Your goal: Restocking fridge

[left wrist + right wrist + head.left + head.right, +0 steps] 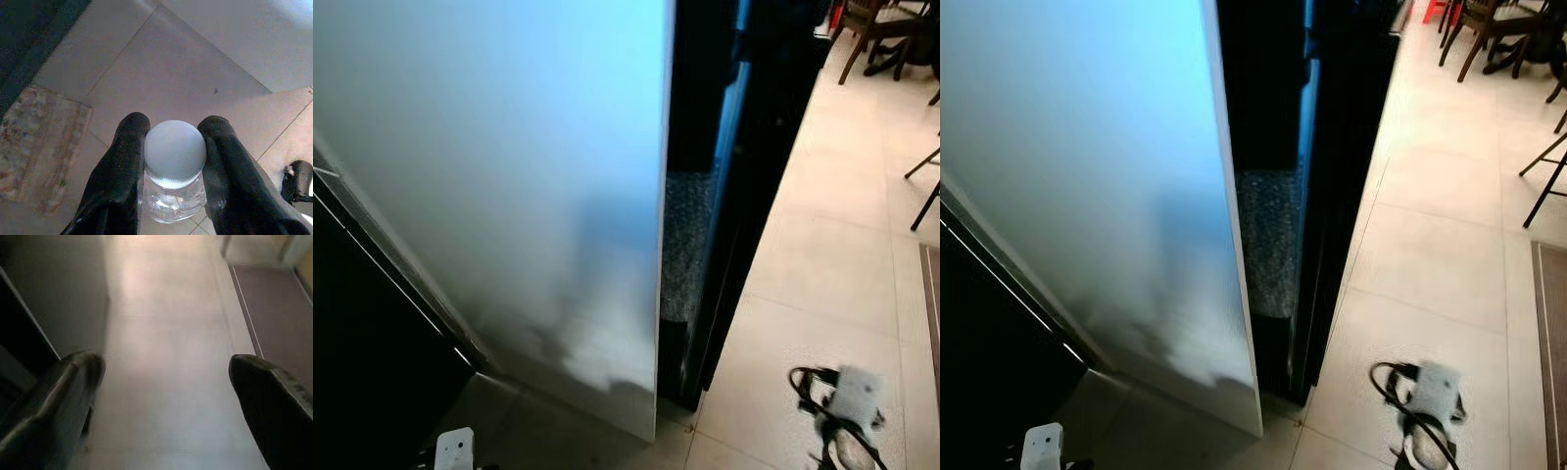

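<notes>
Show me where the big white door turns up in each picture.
Left eye view: the white door covers the left half.
Right eye view: also the left half.
Left wrist view: pale panel at the far edge.
Right wrist view: shaded panel, probably it.
Shared landmark: the tiled floor.

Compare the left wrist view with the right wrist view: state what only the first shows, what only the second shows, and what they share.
Left wrist view alone: the left end effector shut on a clear bottle with a white cap, one finger on each side of the neck, and a patterned mat on the floor.

Right wrist view alone: the right end effector open, nothing between its fingers, and a dark brown mat along the floor's edge.

Shared: two black fingers in the foreground and pale tiled floor beyond them.
</notes>
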{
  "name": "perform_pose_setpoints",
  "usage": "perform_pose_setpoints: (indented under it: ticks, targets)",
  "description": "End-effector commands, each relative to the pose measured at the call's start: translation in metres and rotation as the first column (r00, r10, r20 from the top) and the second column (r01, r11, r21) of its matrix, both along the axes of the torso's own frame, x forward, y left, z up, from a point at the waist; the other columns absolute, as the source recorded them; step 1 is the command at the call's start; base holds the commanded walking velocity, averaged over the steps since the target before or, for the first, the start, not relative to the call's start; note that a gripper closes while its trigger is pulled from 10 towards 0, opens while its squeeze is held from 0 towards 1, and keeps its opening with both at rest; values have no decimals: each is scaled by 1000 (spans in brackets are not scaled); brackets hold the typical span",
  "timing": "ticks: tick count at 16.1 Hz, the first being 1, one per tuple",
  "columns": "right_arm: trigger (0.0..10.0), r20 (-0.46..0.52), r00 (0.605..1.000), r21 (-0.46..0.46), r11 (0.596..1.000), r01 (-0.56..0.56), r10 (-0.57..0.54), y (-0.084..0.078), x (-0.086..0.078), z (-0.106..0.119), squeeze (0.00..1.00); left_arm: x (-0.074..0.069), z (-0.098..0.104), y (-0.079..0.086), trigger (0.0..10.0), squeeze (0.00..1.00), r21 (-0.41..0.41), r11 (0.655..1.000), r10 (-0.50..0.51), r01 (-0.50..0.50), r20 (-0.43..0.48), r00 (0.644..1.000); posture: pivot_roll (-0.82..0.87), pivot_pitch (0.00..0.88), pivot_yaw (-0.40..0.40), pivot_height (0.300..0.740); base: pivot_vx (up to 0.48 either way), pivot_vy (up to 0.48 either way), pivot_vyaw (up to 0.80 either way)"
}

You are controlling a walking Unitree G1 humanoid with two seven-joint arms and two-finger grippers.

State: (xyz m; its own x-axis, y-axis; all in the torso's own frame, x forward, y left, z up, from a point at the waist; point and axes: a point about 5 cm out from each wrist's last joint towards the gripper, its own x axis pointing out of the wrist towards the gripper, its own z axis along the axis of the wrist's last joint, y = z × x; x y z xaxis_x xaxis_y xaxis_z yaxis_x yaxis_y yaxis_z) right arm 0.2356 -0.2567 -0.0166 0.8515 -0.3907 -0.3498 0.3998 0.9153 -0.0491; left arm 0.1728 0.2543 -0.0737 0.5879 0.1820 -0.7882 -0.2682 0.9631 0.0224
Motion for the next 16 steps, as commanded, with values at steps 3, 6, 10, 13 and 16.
perform_pose_setpoints:
  ticks: [3, 6, 10, 13, 16]
  targets:
    - [10000, 145, 950, -74, 960, -269, 278, 22, 22, 27, 0, -6, -2, 1, 10000, 0, 9, 1000, 1, -1, -24, 1000, -138, 0, 62, 740, 0, 0, 0]
    - [10000, 169, 858, -68, 874, -481, 485, 44, 12, 30, 0, -5, -2, 1, 10000, 0, 10, 1000, -3, 3, -24, 1000, -141, 0, 62, 740, 0, 0, 0]
    - [10000, 255, 813, -134, 852, -506, 523, 55, 28, 60, 0, -5, -2, 0, 10000, 0, 12, 1000, -13, 14, -25, 1000, -149, 0, 62, 740, 0, 0, 0]
    - [10000, 321, 766, -170, 829, -532, 557, 71, 46, 85, 0, -4, -2, 0, 10000, 0, 13, 1000, -10, 11, -23, 1000, -141, 0, 58, 740, 0, 0, 0]
    - [10000, 316, 765, -166, 827, -537, 561, 72, 45, 87, 0, -4, -2, 0, 10000, 0, 13, 1000, -10, 11, -23, 1000, -141, 0, 58, 740, 0, 0, 0]
